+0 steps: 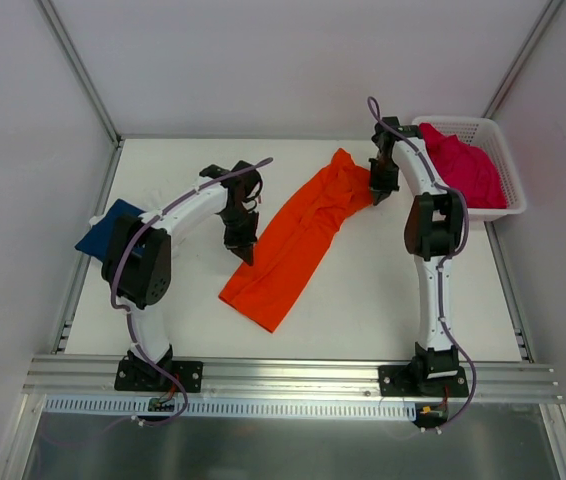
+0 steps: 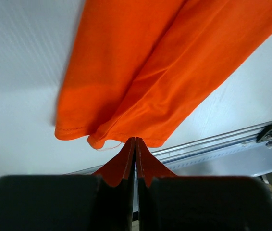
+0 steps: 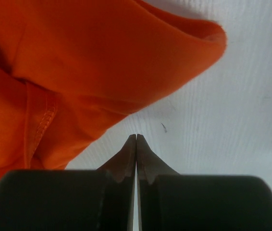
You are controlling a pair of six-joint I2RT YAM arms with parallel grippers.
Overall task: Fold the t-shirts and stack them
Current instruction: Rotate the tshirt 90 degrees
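**Mid-fold on the orange t-shirt (image 1: 293,240)**

Stretched across the bench (image 1: 363,300) as a long diagonal band, doubled lengthwise, with the lower end by the left arm and the upper end bunched by the right. At the far right corner, inside the white basket (image 1: 508,195): the magenta t-shirt (image 1: 463,165), crumpled and not yet folded. At the left edge, partly hidden under the left arm: the navy t-shirt (image 1: 98,238), apparently lying flat.

Looks like the middle of the orange fold, narrowed lengthwise but not yet folded crosswise. For the next move: open up, pinch the corners of one end of the band, and carry it over the other end without pulling the layers apart.

At the lower hem: the left gripper (image 1: 245,250), clenched tight, tips hovering well above the cloth, with no cloth clearly between them. Beside the bunched upper end: the right gripper (image 1: 381,192), likewise clamped closed, tips over bare bench, holding nothing.
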